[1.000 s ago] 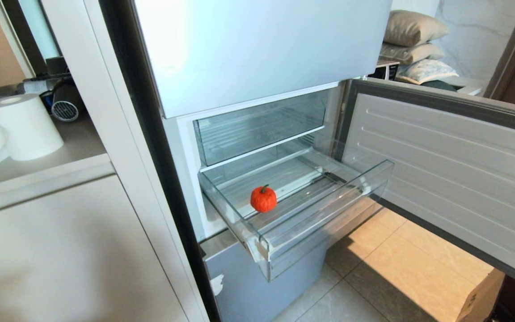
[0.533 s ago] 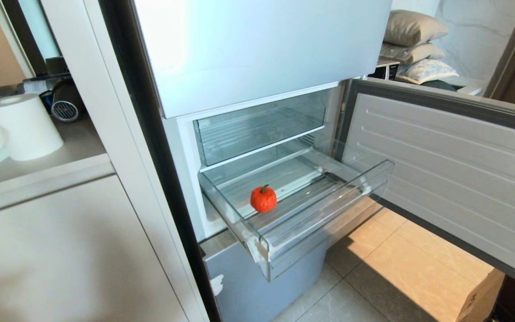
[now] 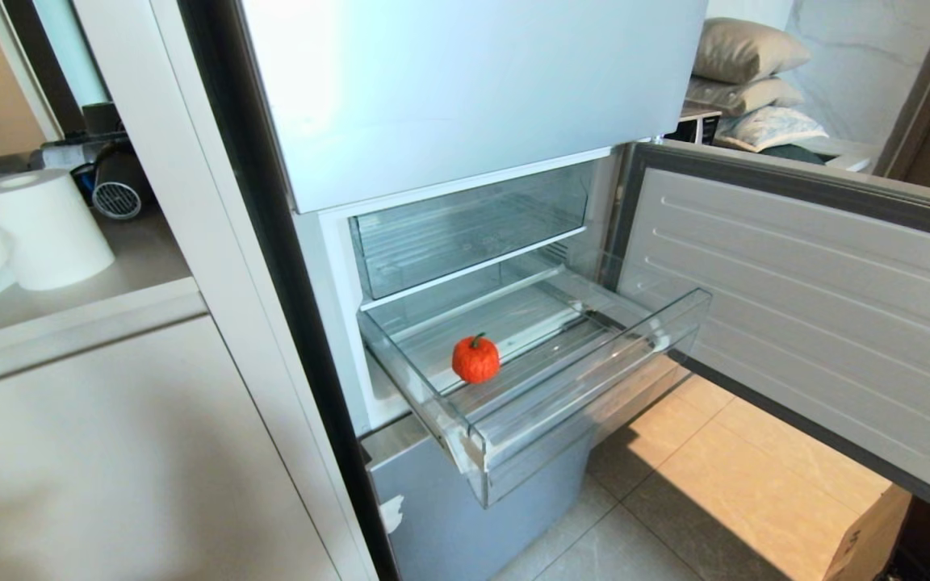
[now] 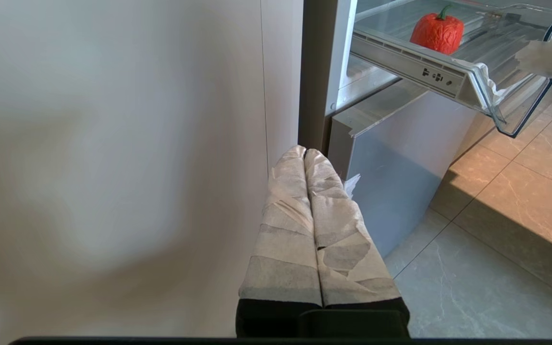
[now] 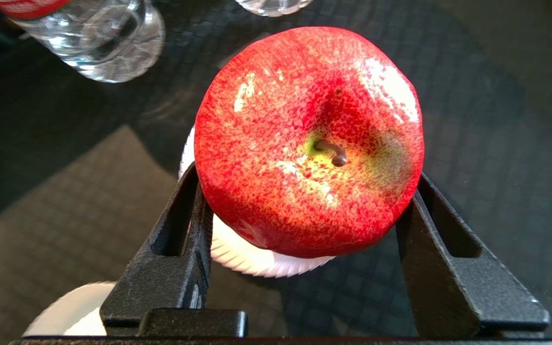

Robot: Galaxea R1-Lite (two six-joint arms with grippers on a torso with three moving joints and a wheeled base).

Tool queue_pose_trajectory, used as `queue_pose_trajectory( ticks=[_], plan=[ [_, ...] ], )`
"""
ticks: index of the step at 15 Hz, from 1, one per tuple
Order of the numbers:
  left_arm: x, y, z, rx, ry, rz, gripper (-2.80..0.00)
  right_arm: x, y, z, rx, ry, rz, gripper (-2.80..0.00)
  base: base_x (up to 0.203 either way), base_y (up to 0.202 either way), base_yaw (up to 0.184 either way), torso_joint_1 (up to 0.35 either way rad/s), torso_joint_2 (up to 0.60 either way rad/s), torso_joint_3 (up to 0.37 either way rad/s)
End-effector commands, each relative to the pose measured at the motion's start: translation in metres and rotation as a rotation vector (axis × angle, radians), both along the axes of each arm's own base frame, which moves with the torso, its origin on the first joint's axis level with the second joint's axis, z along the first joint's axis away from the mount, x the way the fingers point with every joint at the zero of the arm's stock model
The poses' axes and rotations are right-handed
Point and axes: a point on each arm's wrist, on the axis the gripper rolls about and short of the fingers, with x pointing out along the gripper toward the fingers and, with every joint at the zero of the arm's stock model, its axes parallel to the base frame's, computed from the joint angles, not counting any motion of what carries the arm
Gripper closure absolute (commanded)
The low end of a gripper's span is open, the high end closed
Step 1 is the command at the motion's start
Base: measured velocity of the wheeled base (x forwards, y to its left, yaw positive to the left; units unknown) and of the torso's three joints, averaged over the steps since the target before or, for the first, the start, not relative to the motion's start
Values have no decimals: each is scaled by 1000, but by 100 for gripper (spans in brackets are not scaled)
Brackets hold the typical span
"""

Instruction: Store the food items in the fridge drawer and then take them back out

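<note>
While one pumpkin-like piece [image 3: 476, 359] already sits on the ribbed floor of the pulled-out fridge drawer [image 3: 578, 395], a second food item, a red apple [image 5: 307, 139], is clamped between the two black fingers of the right gripper [image 5: 304, 215], stem facing the wrist camera. The fingers press its widest flanks, probably so the round fruit cannot roll free in transit. Beyond the apple lies a white fluted plate [image 5: 252, 261] on a dark surface, with clear bottles [image 5: 98, 38] farther out; the apple appears to sit just clear of the plate. The left gripper [image 4: 304, 155] hangs low beside the fridge, its taped fingers pressed together and empty, the drawer above and ahead of it.
</note>
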Motion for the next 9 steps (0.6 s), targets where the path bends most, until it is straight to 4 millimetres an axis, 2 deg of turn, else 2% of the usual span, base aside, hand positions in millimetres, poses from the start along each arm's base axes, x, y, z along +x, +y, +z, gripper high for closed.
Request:
queue_pose_trajectory(
  ticks=[1, 9],
  plan=[
    [0, 0, 0, 0, 1, 0, 0, -2, -3, -5, 1, 7, 0, -280, 0, 0, 0, 0, 0, 0],
    [0, 0, 0, 0, 1, 0, 0, 1, -1, 5, -18, 3, 10, -280, 0, 0, 0, 0, 0, 0]
  ],
)
